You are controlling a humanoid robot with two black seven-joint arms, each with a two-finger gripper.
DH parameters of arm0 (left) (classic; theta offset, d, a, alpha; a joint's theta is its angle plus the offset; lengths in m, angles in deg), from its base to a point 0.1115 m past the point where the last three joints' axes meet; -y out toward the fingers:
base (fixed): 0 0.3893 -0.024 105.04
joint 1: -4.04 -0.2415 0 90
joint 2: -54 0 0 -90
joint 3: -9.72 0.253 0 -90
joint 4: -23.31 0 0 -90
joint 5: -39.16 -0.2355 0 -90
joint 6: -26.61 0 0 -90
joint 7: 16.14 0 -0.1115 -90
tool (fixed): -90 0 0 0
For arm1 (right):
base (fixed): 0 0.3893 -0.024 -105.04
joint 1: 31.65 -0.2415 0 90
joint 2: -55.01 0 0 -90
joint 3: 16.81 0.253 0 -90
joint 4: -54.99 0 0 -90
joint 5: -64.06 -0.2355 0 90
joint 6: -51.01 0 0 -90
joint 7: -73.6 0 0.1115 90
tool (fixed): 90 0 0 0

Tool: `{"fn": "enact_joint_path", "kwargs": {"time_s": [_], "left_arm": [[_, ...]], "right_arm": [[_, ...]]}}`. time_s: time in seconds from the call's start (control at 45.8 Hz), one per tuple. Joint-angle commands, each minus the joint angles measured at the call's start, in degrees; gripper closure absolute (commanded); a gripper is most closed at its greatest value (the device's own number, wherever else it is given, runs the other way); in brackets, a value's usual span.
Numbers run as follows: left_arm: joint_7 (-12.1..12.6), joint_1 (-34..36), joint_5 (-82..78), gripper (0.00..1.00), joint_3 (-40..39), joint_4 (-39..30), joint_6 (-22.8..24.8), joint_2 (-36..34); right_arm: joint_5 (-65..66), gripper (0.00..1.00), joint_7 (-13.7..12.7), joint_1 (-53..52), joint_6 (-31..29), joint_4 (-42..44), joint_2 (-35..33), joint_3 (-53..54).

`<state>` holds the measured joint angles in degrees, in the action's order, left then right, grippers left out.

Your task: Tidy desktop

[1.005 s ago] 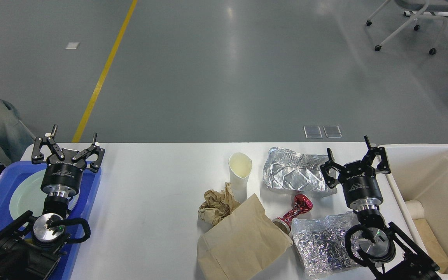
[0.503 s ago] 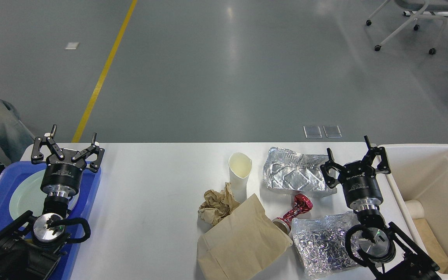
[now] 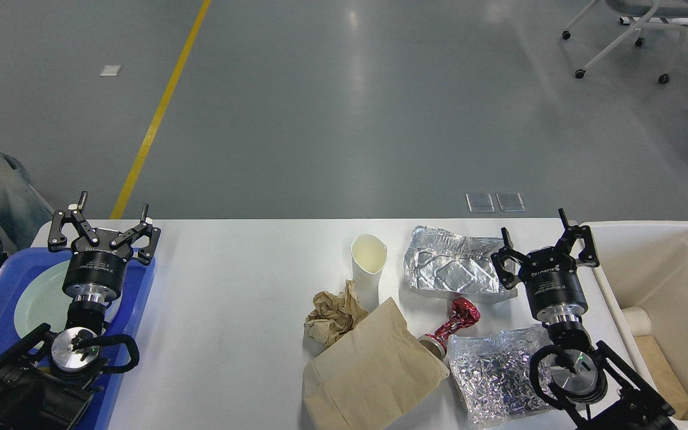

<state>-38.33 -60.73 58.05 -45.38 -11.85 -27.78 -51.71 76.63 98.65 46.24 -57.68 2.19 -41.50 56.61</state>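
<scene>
The wide white rectangular desktop (image 3: 230,286) fills the lower half of the frame, litter bunched right of centre: a white paper cup (image 3: 369,263) standing upright, a crumpled brown paper wad (image 3: 333,312) touching its base, a flat brown paper bag (image 3: 371,370) below that, a crushed red drink can (image 3: 456,322), a dented silver foil tray (image 3: 452,270) and a crinkled silver foil bag (image 3: 496,373). The trash lies near the cream rectangular bin (image 3: 648,230) at the right edge, which already holds a cardboard piece and a paper tube — likely why the rubbish is gathered on this side. At lower left a blue plastic tray (image 3: 3,310) carries a pale green plate (image 3: 36,301), seemingly the place for dishes. The left gripper (image 3: 104,227) hangs over the tray's upper right corner, wrist pointing up-frame, fingers spread wide and empty. The right gripper (image 3: 546,242) sits between the foil tray and the bin's left wall, also pointing up-frame, fingers apart, holding nothing — its left finger overlaps the foil tray's right edge, though contact cannot be judged. Much litter remains on the desktop; the foil tray looks the nearest pick for the right arm.
</scene>
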Motion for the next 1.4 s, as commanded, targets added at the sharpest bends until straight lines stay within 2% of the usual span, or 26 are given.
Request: {"fn": "enact_joint_path", "kwargs": {"time_s": [0.0,0.109,1.377], "left_arm": [[-0.05,0.0,0.0,0.04,0.0,0.0,-0.02,-0.02],[-0.05,0.0,0.0,0.04,0.0,0.0,-0.02,-0.02],[0.03,0.0,0.0,0.04,0.0,0.0,0.07,0.07]], "right_arm": [[0.09,0.0,0.0,-0.29,-0.47,-0.37,-0.44,-0.12],[0.0,0.0,-0.17,-1.51,-2.93,-0.72,-2.1,0.84],[-1.49,0.0,-0.79,-4.68,-2.58,0.68,-3.52,0.85]]}}
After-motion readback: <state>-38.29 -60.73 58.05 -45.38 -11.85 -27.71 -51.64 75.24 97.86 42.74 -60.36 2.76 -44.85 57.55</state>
